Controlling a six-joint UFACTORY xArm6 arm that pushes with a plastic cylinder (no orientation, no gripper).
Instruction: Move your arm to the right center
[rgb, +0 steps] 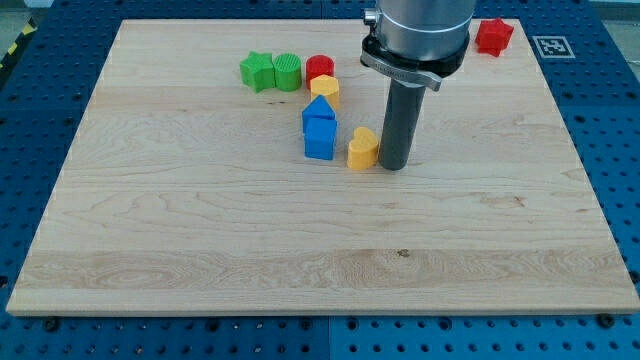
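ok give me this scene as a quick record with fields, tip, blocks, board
tip: my tip on the board, just to the view's right of the yellow heart block
cluster: green star, green cylinder, red cylinder, yellow block, two blue blocks
outlier: red block at the view's top right
surface: wooden board

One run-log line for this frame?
my tip: mid-board, beside yellow heart block, on its right | blocks: clustered toward the view's top, left of tip | task: right center not reached
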